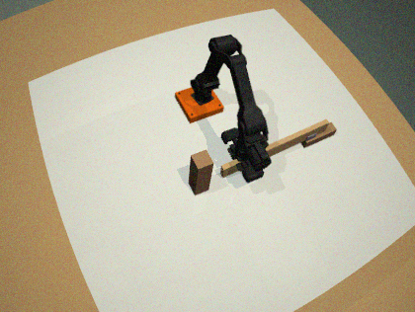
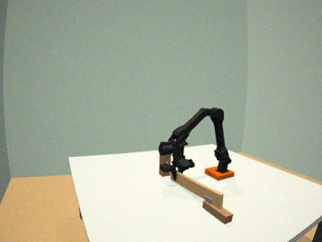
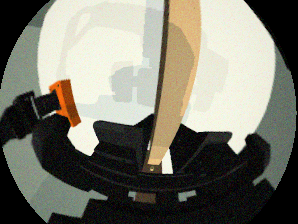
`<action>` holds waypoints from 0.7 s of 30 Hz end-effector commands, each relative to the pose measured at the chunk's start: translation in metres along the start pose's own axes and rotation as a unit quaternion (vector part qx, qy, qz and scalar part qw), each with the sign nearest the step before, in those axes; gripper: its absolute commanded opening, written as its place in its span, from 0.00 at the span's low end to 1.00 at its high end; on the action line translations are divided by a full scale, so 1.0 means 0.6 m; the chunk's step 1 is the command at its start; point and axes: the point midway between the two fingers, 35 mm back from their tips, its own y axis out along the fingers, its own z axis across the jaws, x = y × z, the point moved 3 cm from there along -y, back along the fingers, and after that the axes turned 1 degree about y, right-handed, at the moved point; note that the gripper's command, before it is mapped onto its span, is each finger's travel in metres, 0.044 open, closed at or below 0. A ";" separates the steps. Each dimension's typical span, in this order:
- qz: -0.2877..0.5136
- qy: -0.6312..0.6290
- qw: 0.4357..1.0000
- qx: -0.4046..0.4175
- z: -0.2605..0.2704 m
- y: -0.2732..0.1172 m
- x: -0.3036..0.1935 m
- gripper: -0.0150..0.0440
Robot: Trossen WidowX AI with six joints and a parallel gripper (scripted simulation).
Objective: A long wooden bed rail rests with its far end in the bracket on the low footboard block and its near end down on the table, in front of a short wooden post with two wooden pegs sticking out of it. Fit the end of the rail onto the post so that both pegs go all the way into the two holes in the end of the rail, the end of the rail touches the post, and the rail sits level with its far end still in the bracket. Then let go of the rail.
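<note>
The long wooden rail point(image 1: 289, 142) point(image 2: 197, 186) point(image 3: 176, 63) runs from the low footboard block point(image 1: 320, 136) point(image 2: 217, 211) toward the short wooden post point(image 1: 200, 173) point(image 2: 164, 159). Its far end sits at the bracket point(image 1: 311, 134) point(image 2: 208, 199). Its near end point(image 1: 227, 169) is a short gap away from the post and apart from it. My gripper point(image 1: 248, 165) point(image 2: 175, 171) point(image 3: 159, 117) is shut on the rail close to that near end. The pegs on the post are too small to make out.
The arm's orange base plate point(image 1: 199, 104) point(image 2: 219, 173) is behind the rail. The white tabletop stands above the tan floor point(image 1: 30, 276) point(image 2: 34, 214).
</note>
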 end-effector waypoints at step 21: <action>-0.002 -0.001 1.000 -0.006 -0.009 -0.026 0.001 0.25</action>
